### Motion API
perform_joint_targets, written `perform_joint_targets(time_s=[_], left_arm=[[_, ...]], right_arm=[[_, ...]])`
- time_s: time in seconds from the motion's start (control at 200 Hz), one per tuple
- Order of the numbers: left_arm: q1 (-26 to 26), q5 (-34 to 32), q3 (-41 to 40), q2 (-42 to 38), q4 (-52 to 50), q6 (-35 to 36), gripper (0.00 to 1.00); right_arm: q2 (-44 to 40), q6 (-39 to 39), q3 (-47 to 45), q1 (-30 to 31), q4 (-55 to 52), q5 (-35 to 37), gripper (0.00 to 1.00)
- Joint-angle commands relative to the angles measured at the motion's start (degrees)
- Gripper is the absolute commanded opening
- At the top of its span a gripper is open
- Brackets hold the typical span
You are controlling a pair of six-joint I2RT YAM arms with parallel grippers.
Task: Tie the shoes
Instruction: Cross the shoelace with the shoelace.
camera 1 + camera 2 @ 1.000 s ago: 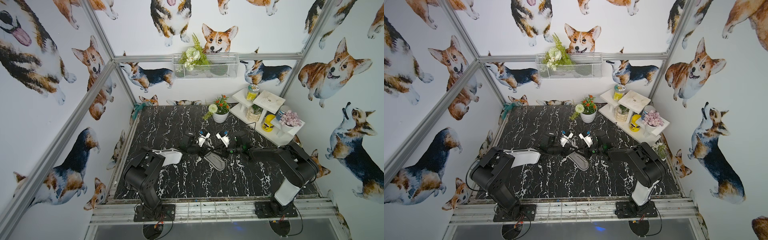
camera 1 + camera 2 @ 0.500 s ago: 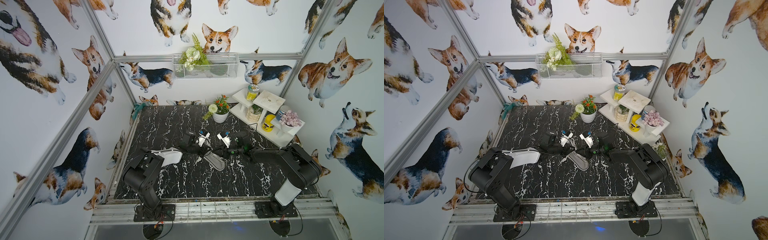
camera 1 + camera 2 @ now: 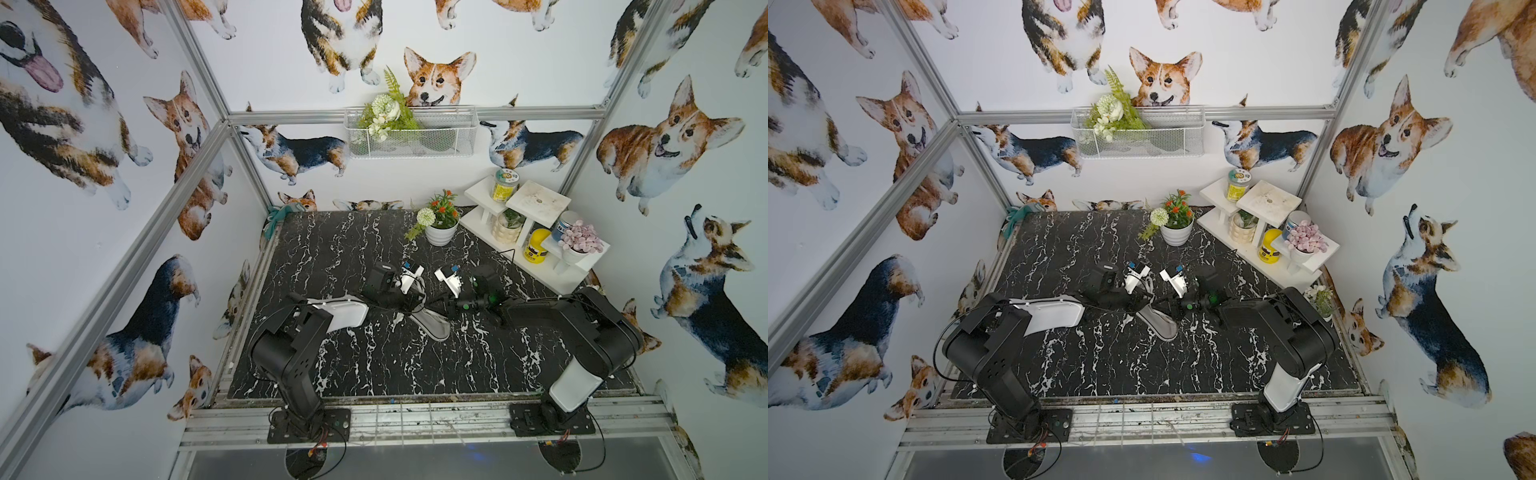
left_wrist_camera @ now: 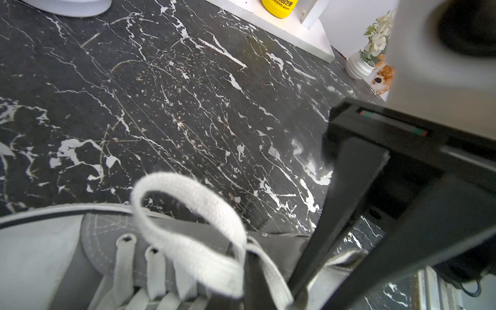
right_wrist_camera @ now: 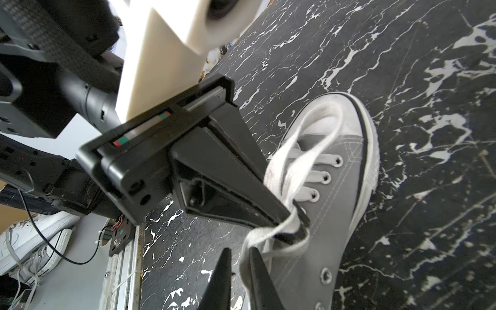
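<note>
Left gripper (image 5: 294,224) is pressed together on the white flat lace (image 5: 277,171), pinching the base of a loop. The right gripper (image 5: 239,259) has its fingers a narrow gap apart with one strand between them; whether it pinches, cannot tell. Both wrist views show that loop arching over the eyelets of the grey canvas low-top sneaker with white rubber toe cap (image 4: 102,236). In both top views the fingertips are hidden under the wrists, and mainly the sneaker's heel end (image 3: 434,328) shows, near the middle of the black marble-patterned tabletop (image 3: 395,374).
</note>
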Motion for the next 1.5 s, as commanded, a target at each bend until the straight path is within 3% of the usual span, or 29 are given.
perform_joint_targets(time_s=[0.0,0.415,0.991,1.091,1.241,1.496], left_arm=[[0.1,1.2,-0.6,0.0,2.0,0.8,0.00],[0.1,1.3,-2.5,-0.9,3.9,4.9,0.00],[0.1,1.9,-3.3,-1.5,5.1,6.4,0.00],[0.1,1.9,-3.3,-1.8,5.2,6.5,0.00],[0.1,2.0,-3.3,-1.9,5.5,6.5,0.00],[0.0,2.0,-5.3,-2.0,5.4,6.5,0.00]], right_arm=[[-1.1,0.3,-0.6,-0.2,0.6,2.4,0.19],[-3.0,3.4,-2.4,-1.7,2.1,2.4,0.38],[-2.1,7.1,0.2,-5.0,-1.0,8.5,0.50],[-1.1,7.9,1.7,-5.8,-2.4,11.1,0.48],[2.4,6.4,6.3,-6.0,-8.4,15.4,0.38],[5.3,2.4,8.4,-4.8,-11.4,9.6,0.32]])
